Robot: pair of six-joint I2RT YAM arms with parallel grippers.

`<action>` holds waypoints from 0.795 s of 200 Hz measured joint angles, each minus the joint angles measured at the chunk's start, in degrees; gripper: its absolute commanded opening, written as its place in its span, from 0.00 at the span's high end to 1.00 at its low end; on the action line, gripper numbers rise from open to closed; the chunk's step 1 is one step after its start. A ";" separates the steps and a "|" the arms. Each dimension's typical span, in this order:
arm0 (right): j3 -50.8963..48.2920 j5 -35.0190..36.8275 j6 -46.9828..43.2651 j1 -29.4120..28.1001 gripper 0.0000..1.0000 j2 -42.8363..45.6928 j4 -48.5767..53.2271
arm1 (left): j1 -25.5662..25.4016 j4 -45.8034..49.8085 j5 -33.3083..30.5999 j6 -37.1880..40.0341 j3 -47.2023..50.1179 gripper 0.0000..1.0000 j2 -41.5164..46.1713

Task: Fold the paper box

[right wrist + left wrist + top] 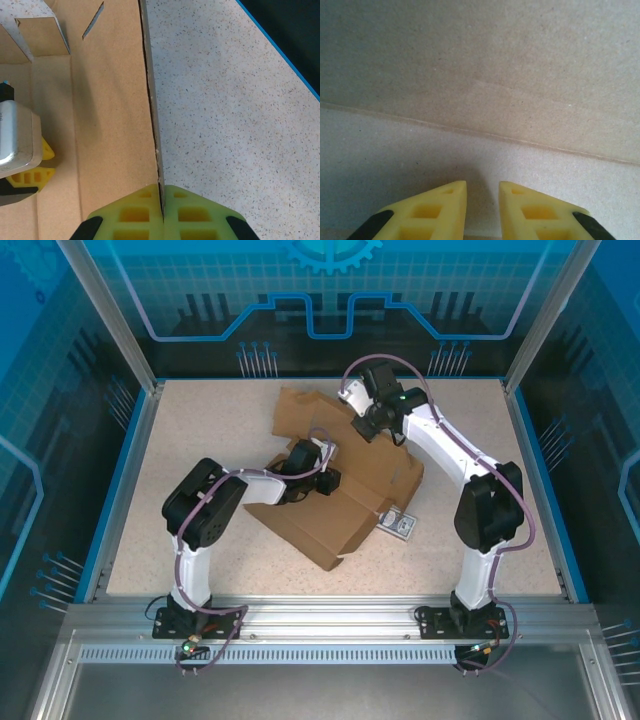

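The paper box (350, 510) lies partly folded in the middle of the table, brown cardboard with flaps and slits. My left gripper (328, 483) hangs over its central panel. In the left wrist view the yellow fingers (445, 202) stand a narrow gap apart just above the cardboard (480, 75), close to a crease, and I see nothing between them. My right gripper (365, 430) is at the box's far side. In the right wrist view it (162, 187) is shut on the upright edge of a raised cardboard panel (110, 100). A finger of the left gripper (37, 172) shows beyond that panel.
A small blue-and-white patterned card (398, 525) lies by the box's right corner. The speckled tabletop (225, 100) is bare to the right of the held panel. A blue rim (535, 480) and metal posts bound the table.
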State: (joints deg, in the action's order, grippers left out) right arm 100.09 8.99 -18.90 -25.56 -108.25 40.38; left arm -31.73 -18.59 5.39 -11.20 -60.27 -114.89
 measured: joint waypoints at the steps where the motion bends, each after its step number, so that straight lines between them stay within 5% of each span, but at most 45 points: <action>1: 0.00 0.02 0.11 0.00 0.95 0.00 0.02 | 0.00 -0.02 0.00 -0.07 0.02 0.79 -0.02; 159: -5.55 8.37 9.81 -10.47 0.96 4.15 -2.38 | 0.09 -2.54 -0.04 -2.38 1.18 0.83 -0.48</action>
State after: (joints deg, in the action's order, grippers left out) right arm 94.54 17.37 -9.08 -36.03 -104.09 38.00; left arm -31.64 -21.12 5.34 -13.58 -59.09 -115.37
